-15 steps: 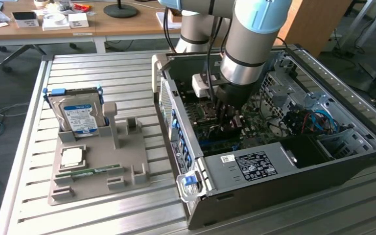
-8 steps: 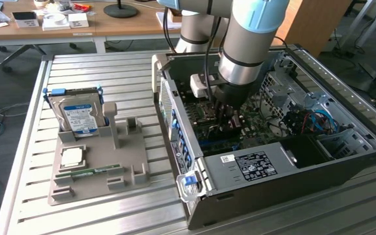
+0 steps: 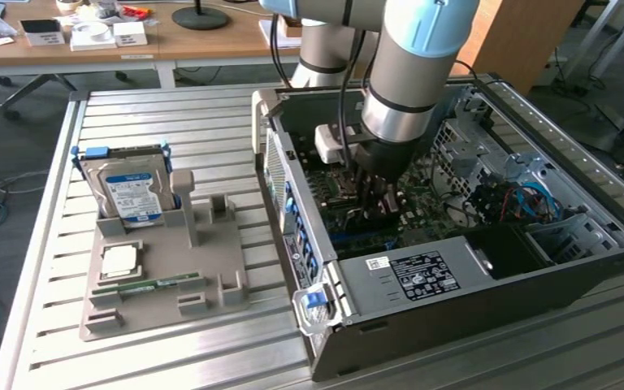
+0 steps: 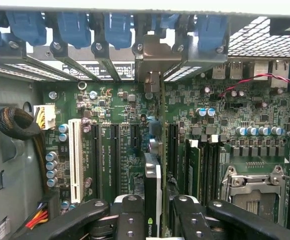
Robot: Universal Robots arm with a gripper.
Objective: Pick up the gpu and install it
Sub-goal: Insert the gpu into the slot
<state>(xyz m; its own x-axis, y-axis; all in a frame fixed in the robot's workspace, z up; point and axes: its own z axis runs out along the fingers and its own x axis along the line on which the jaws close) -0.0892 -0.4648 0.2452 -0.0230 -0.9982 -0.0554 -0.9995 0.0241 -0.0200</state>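
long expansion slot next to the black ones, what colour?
White slot, clearest in the wrist view.

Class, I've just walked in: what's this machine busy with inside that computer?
The robot arm's end effector is down inside the open black computer case, gripping a thin green graphics card with a silver end bracket edge-on over the green motherboard. The card stands upright along the expansion slots, its bracket at the case's rear wall. A silver hard drive waits on the grey holder outside.

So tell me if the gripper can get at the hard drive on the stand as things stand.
Probably not right now. The gripper is down inside the computer case, shut on the gpu above the motherboard. The hard drive stands uncovered on its grey stand, outside the case.
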